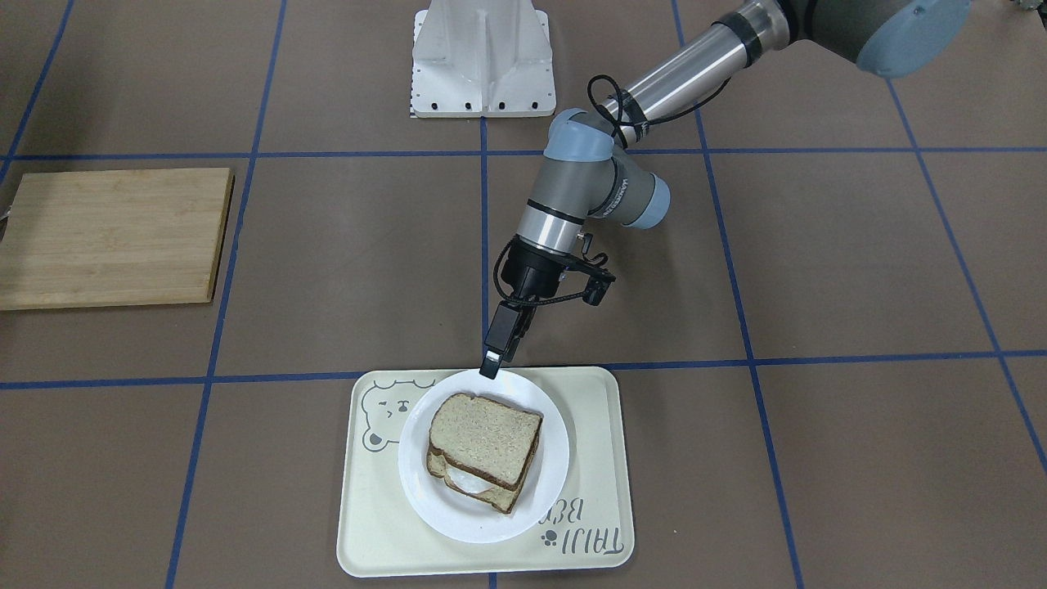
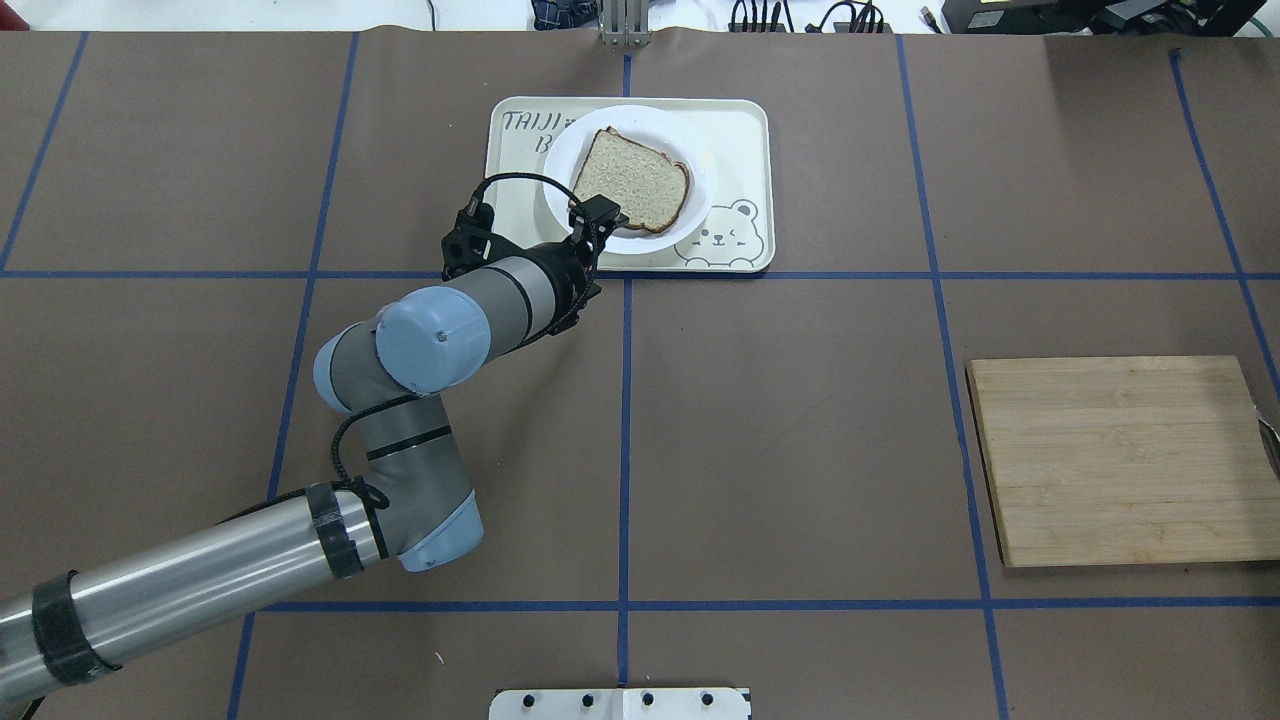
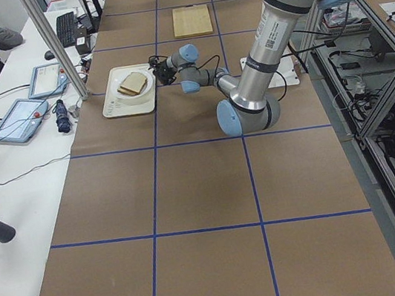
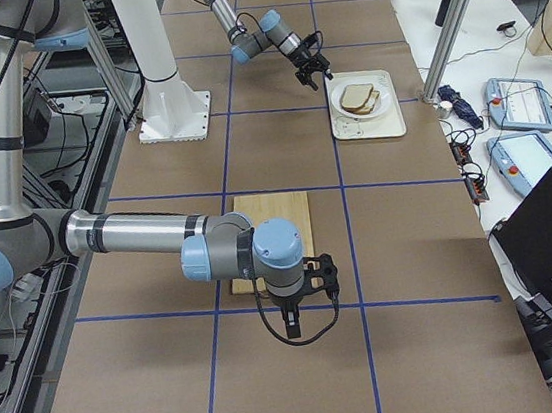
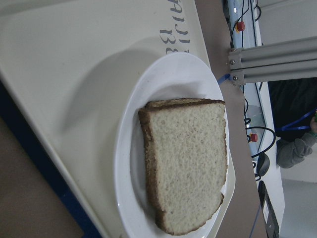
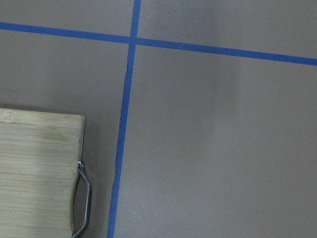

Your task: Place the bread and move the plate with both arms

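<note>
The bread lies on top of a second slice with fried egg on the white plate, which sits on the cream bear tray. My left gripper hovers at the plate's robot-side rim, open and empty, fingers pointing down at the rim; it also shows in the overhead view. The left wrist view shows the bread on the plate. My right gripper shows only in the exterior right view, low by the cutting board; I cannot tell whether it is open or shut.
A wooden cutting board lies on the robot's right side, its metal handle in the right wrist view. The white fixed stand is at the robot's base. Brown table with blue tape lines surrounds the tray.
</note>
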Robot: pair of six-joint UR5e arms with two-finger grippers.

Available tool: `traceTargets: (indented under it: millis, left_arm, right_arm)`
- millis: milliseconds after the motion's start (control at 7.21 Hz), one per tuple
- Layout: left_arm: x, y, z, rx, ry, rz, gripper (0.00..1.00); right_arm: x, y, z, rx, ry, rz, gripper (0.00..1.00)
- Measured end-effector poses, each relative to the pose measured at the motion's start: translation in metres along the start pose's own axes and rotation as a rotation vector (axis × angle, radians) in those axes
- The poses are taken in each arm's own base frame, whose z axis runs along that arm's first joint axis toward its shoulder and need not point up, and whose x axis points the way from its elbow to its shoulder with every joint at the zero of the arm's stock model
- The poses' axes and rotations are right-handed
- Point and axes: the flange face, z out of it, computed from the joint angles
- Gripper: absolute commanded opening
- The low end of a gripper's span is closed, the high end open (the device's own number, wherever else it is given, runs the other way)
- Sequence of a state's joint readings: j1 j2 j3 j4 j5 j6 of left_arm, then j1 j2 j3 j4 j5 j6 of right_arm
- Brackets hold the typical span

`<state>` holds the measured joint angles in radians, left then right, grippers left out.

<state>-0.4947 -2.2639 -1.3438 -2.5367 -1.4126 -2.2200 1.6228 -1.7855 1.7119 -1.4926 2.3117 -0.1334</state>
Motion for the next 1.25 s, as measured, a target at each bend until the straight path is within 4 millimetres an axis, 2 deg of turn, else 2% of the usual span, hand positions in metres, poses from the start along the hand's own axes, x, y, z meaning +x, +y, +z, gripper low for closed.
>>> traceTargets:
  millis: [277, 555, 832, 971, 1249]
  left_arm:
    - [0.004, 0.011, -0.031, -0.098, -0.046, 0.16, 0.99]
    - [0.003, 0.016, -0.058, -0.099, -0.149, 0.5, 0.99]
    - [-0.023, -0.004, -0.08, -0.097, -0.301, 0.914, 0.99]
    - [-0.031, -0.014, -0.084, -0.102, -0.389, 1.05, 0.99]
    - [-0.023, -0.034, -0.105, -0.115, -0.603, 1.265, 0.99]
  right_arm:
    - [0.001, 0.001, 0.001, -0.002, 0.0, 0.001, 1.0]
    - [0.001, 0.003, 0.001, -0.004, 0.0, 0.002, 1.0]
    - [0.002, 0.005, 0.003, -0.007, -0.001, 0.004, 1.0]
    - [0.002, 0.006, 0.003, -0.008, -0.001, 0.006, 1.0]
    - [0.003, 0.006, 0.004, -0.01, -0.001, 0.007, 1.0]
